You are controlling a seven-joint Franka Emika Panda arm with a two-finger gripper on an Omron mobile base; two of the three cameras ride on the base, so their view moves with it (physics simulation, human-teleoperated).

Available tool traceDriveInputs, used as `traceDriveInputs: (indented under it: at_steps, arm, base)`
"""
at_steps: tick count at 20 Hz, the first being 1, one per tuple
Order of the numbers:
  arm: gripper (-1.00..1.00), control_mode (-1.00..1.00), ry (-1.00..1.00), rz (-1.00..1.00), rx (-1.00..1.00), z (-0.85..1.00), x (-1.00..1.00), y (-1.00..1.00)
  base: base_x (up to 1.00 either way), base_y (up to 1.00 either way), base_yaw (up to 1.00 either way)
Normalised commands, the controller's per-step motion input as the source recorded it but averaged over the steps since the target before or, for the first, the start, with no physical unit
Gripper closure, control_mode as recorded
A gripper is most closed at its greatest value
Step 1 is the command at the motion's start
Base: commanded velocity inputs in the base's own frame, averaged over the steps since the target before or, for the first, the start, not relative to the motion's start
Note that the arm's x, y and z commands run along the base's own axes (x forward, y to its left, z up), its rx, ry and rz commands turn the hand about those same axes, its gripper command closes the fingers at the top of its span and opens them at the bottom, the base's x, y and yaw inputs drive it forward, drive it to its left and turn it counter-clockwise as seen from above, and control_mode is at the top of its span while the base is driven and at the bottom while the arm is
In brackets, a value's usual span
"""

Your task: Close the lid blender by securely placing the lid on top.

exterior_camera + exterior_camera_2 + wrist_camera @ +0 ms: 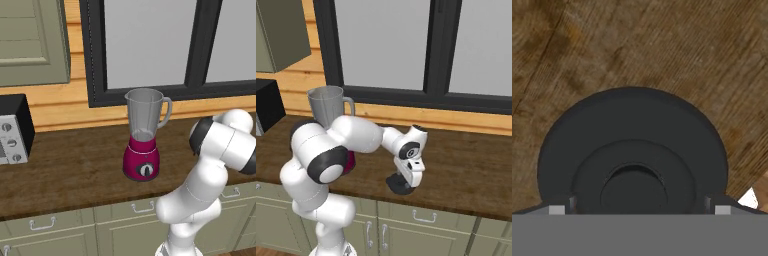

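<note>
Gripper (401,184): my jaws stand wide, hanging straight over the lid, holding nothing.
Blender (144,135): I see it left of my arm, mid-counter, jar uncovered.
Lid (632,155): flat near the counter's (466,165) front edge, right of the blender.
Handling: I judge it light, stiff, smooth; I'd pinch the raised centre knob (633,192).

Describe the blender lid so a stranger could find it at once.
Start at the long wooden counter under the dark-framed window. To the right of the magenta blender, near the counter's front edge, the lid lies flat beneath the gripper. It is a round black disc with a raised centre knob.
</note>
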Motion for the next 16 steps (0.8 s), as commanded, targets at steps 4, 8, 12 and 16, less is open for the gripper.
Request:
traceDriveInputs:
  at_steps: [4,8,12,16]
  arm:
    - [-1.0,-1.0,0.0,0.0,-0.04,-0.04,0.02,0.04]
    - [-1.0,-1.0,0.0,0.0,-0.06,-0.09,0.06,0.0]
    - [-1.0,-1.0,0.0,0.0,-0.07,-0.13,0.0,0.0]
    - [-1.0,-1.0,0.0,0.0,-0.02,-0.1,0.0,0.0]
  base:
    - [0.0,0.0,0.0]
    - [0.0,0.0,0.0]
    - [0.0,0.0,0.0]
    - [0.0,0.0,0.0]
